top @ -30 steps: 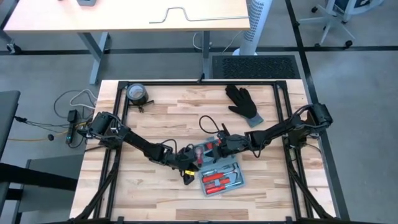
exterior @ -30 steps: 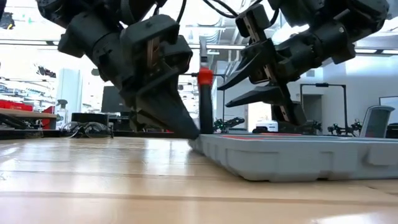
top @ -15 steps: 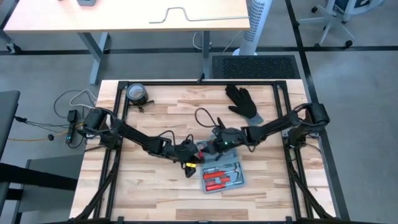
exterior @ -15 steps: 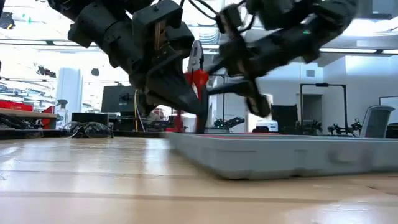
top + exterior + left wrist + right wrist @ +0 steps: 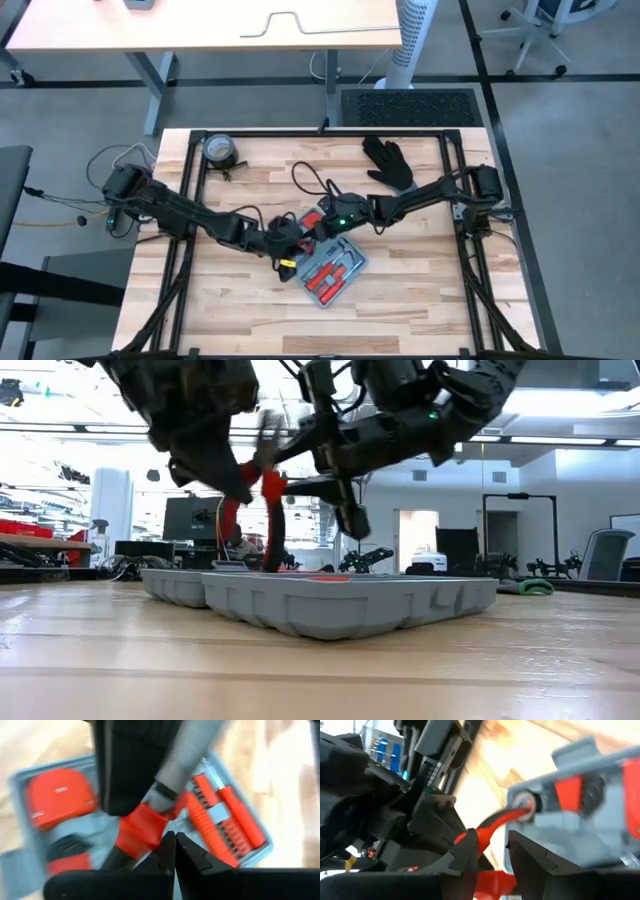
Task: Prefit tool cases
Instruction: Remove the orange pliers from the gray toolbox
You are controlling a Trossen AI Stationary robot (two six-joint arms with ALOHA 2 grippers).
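Observation:
The open light-blue tool case [image 5: 328, 268] lies slantwise on the table's middle, with red and orange tools [image 5: 225, 815] in its slots. Red-handled pliers [image 5: 255, 490] stand upright over its left part, head up and handles down. My left gripper [image 5: 292, 243] is shut at the pliers' handles. My right gripper [image 5: 322, 224] is open just right of it. In the right wrist view, its fingers [image 5: 530, 852] stand on either side of a red handle [image 5: 487, 831]. My left gripper is shut at one red handle of the pliers [image 5: 142, 827], coming from the table's left. Its own fingers hide the exact place of contact. The pliers stand upright with their handle ends [image 5: 270, 555] down at the case's rim. My right gripper: I cannot tell whether it touches the handle between its fingers.
A black glove [image 5: 392, 165] lies at the far right. A roll of tape [image 5: 220, 150] sits at the far left corner. A black cable [image 5: 312, 186] loops behind the grippers. A black frame [image 5: 195, 190] borders the tabletop. Bare wood lies along the near edge.
Both grippers have gone toward the table's left edge. The pliers went with them, staying upright. The case has slid left and turned about, and now lies slantwise.

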